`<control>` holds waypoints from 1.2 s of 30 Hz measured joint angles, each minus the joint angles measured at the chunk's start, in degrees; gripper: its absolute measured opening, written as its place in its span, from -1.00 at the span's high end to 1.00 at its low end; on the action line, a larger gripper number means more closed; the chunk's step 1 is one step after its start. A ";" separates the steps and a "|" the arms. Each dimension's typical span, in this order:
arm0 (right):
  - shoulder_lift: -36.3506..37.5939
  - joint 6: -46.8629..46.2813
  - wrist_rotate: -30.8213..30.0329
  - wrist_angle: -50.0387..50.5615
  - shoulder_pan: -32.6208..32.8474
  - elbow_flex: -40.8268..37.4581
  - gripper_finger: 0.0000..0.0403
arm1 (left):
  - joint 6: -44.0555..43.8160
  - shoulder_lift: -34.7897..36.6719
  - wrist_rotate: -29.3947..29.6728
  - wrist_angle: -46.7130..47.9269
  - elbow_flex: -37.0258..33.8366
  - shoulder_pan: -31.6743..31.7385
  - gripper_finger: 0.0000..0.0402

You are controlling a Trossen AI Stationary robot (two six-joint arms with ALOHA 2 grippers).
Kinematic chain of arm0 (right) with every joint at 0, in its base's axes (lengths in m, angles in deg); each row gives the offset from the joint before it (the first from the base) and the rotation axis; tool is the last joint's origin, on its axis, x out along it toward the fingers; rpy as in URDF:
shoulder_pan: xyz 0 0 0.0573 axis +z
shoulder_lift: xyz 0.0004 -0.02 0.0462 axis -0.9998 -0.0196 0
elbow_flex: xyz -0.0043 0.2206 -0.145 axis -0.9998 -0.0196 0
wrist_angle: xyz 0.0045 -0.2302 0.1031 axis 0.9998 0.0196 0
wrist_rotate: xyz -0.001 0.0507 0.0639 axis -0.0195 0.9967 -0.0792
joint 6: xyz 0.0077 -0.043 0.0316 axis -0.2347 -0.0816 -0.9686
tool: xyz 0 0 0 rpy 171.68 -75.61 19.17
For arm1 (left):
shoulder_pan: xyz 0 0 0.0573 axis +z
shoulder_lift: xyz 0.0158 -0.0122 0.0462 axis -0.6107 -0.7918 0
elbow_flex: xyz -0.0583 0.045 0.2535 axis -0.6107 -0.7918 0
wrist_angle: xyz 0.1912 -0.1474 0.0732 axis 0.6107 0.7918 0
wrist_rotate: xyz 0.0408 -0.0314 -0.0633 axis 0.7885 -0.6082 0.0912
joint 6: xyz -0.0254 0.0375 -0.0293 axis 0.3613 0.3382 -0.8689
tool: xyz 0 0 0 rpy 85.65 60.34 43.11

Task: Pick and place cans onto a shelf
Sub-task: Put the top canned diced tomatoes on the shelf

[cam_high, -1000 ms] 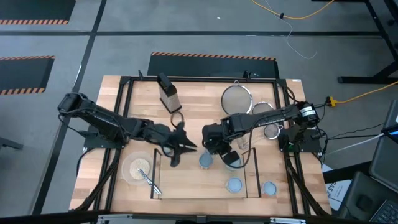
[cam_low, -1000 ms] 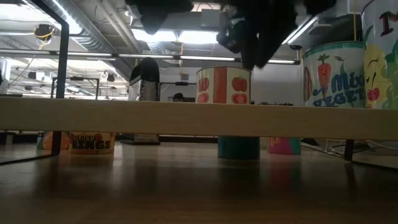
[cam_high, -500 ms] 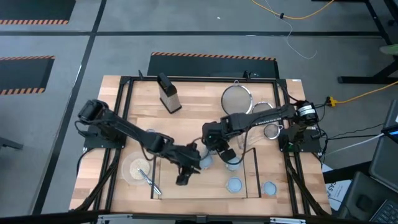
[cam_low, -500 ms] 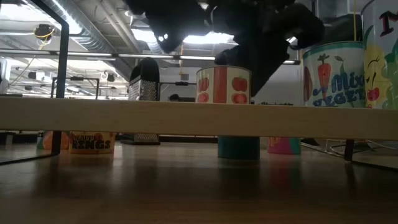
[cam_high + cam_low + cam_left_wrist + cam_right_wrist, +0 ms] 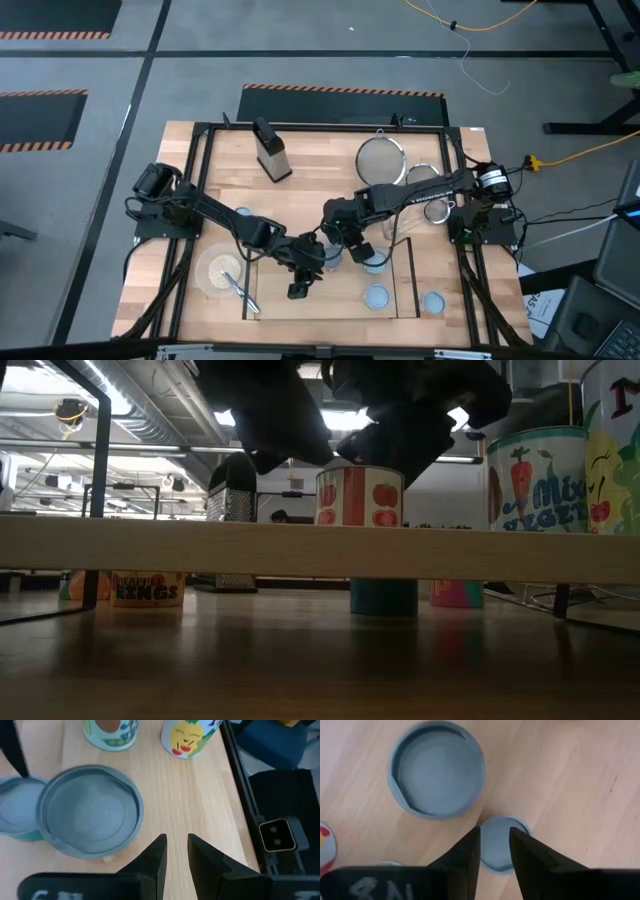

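The shelf (image 5: 270,300) is a light-wood board on black uprights near the table's near edge. Several cans with blue-grey tops stand on and around it (image 5: 377,297) (image 5: 433,302). My left gripper (image 5: 300,285) (image 5: 176,839) hangs over the board, slanting down, open by a narrow gap with only wood between its fingers. A can top (image 5: 90,817) lies just beside it. My right gripper (image 5: 338,243) (image 5: 495,831) points steeply down, also narrowly open. Past its fingers shows a small can top (image 5: 502,842), with a larger one (image 5: 437,767) farther off. A tomato-labelled can (image 5: 360,497) stands on the board under both.
A grater (image 5: 270,150) and three wire strainers (image 5: 380,155) (image 5: 425,182) stand at the far side. A pale bowl with a utensil (image 5: 222,272) is left of the shelf. Black frame rails (image 5: 190,200) run along the table's sides. Two labelled cans (image 5: 110,732) (image 5: 190,737) stand beyond my left gripper.
My left gripper has swung toward the table's near edge and down, tipping more steeply, and now hangs over the shelf board next to a can. My right gripper has sunk slightly over the cans.
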 joint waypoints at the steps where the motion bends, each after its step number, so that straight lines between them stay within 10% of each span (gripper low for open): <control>1: 0.00 -0.03 0.00 -0.19 0.23 0.00 0.47 | 0.00 0.00 -0.02 0.06 0.00 -0.02 0.65; 36: -0.28 -1.28 7.74 -4.07 1.75 -3.48 0.47 | -0.04 0.02 14.99 6.68 -0.07 0.61 0.65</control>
